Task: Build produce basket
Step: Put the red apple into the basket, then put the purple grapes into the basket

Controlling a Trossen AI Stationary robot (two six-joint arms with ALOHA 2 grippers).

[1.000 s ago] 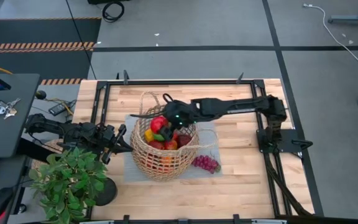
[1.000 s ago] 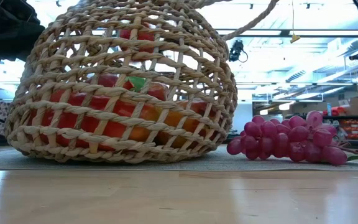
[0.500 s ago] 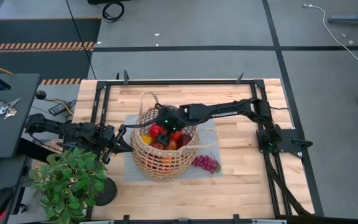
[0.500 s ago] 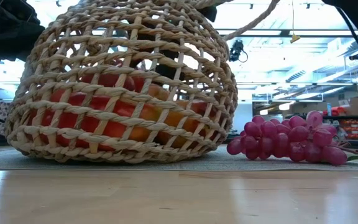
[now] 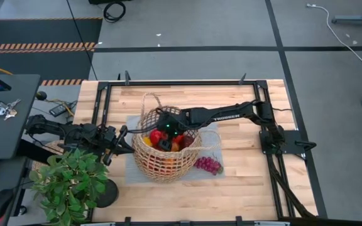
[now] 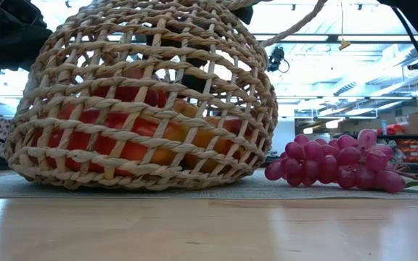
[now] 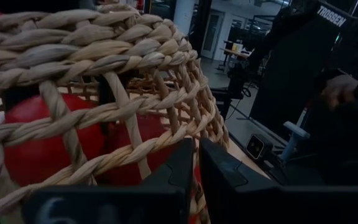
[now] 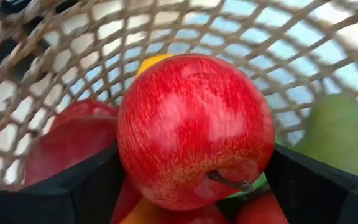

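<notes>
The tan wicker basket (image 5: 168, 164) stands on a grey mat, holding red apples, a green pear (image 8: 334, 134) and orange and yellow fruit. My right gripper (image 5: 163, 138) reaches down inside it, shut on a red apple (image 8: 194, 124). My left gripper (image 5: 123, 143) is at the basket's left wall, shut on the weave (image 7: 73, 56). The purple grapes (image 5: 208, 165) lie on the mat just right of the basket and also show in the low view (image 6: 339, 163). My right gripper pinches the red apple by its two sides (image 8: 126, 155) between its two fingers, coming from above into the basket. The apple's stem end faces the wrist camera. It sits among the other fruit; whether it rests on them I cannot tell. My left gripper pinches a wicker strand of the basket's left wall (image 7: 188, 134) between its nearly closed fingers, coming level from the table's left. The basket stands on the mat.
A leafy potted plant (image 5: 68, 182) stands at the table's near left corner, close to my left arm. A black frame (image 5: 181, 83) runs around the table. Bare wood lies to the right of the grapes and along the near edge.
My right gripper has gone down into the basket and a little toward the table's left with the red apple, from above the rim to among the fruit. The basket and grapes have stayed where they were.
</notes>
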